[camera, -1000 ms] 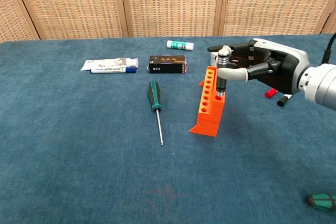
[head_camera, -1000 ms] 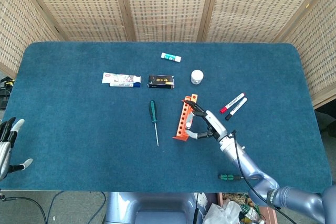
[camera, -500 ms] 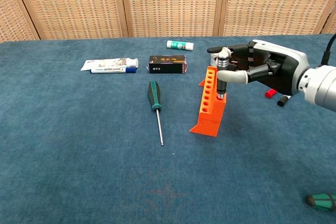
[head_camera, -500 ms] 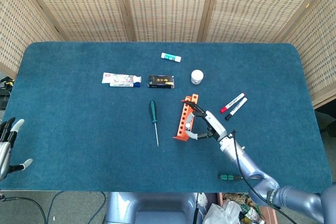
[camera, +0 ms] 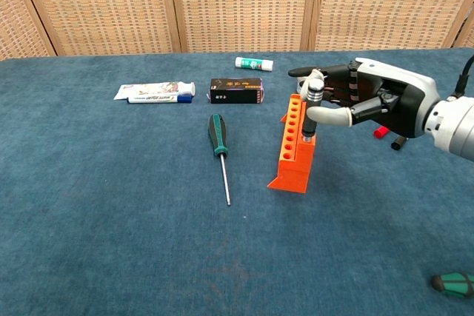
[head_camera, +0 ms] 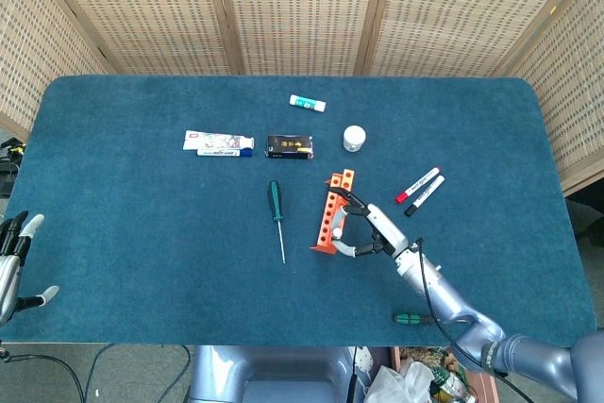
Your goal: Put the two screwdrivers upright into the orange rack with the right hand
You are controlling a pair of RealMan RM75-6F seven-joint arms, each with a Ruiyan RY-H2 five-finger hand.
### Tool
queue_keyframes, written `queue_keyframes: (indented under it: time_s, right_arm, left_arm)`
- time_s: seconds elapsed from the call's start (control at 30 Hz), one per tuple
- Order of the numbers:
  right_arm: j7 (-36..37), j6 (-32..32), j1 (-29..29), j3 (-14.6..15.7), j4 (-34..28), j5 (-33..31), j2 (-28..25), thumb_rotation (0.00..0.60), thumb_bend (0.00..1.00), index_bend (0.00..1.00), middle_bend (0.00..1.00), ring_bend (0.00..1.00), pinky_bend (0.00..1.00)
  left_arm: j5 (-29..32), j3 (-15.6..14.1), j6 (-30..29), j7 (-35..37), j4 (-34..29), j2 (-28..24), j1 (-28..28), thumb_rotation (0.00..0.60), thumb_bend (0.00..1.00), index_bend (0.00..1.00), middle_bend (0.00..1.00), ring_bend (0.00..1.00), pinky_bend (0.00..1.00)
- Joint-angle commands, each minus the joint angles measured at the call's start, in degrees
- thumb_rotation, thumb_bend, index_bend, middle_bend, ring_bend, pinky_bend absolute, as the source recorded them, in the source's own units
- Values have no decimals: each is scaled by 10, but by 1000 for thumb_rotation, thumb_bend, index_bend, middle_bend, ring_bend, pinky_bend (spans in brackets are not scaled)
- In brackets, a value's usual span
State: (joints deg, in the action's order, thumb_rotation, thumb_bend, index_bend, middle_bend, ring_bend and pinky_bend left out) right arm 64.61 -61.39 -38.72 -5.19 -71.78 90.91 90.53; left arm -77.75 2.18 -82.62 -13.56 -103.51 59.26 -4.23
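Observation:
The orange rack (head_camera: pixel 330 211) (camera: pixel 294 146) stands near the table's middle with most of its holes empty. One green-handled screwdriver (head_camera: pixel 276 207) (camera: pixel 219 140) lies flat to the rack's left. The other screwdriver (head_camera: pixel 412 318) (camera: pixel 453 283) lies by the table's front edge on the right. My right hand (head_camera: pixel 366 229) (camera: pixel 366 101) is at the rack with its fingers closed around a dark cylinder, and the cylinder's lower end is at one of the rack's holes. It holds the cylinder upright. My left hand (head_camera: pixel 13 263) hangs with spread fingers off the table's left front corner and shows in the head view only.
A toothpaste tube (head_camera: pixel 219 143) (camera: pixel 154 92), a black box (head_camera: pixel 290 145) (camera: pixel 236 90), a white glue stick (head_camera: pixel 307 103) (camera: pixel 253 63) and a white jar (head_camera: pixel 354 138) lie behind the rack. Two markers (head_camera: pixel 420 188) lie to its right, partly hidden behind my right hand in the chest view.
My right hand has slid a little toward the rack and lower along its side. The rack has stayed in place. Both screwdrivers and the left hand stayed put.

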Motion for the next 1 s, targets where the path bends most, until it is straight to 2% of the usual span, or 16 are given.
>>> queue_keyframes:
  time_s: [0.03,0.37,0.57,0.63,0.8,0.9,1.0]
  right_arm:
    - [-10,-6,-1,5,7,7,4,600,412,454,31,0,0]
    - [-26,-20,-2,7,11,8,7,600,413,344,4,0,0]
    - [-23,-35,1,9,3,14,0,600,400,181,0,0,0]
    - [-22,-46,3,11,-5,21,-9,600,355,146,0,0,0]
    - [-54,-86,13,11,-29,40,-43,600,155,128,0,0,0]
    - [-102,-106,23,13,-45,50,-78,600,123,118,0,0,0]
    - [-171,-112,41,28,-83,52,-137,600,120,116,0,0,0]
  left_arm:
    - [0,0,0,0,0,0,0,600,0,0,0,0,0]
    - [0,0,-1,1,0,-1,0,600,0,0,0,0,0]
    - [-1,0,-2,2,-1,-1,1,600,0,0,0,0,0]
    - [-2,0,-3,3,-1,-2,1,600,0,0,0,0,0]
    - [-3,0,-5,7,-1,-4,2,600,0,0,0,0,0]
    - [-5,0,-6,9,-2,-6,3,600,0,0,0,0,0]
    - [-9,-1,-8,13,-3,-8,4,600,0,0,0,0,0]
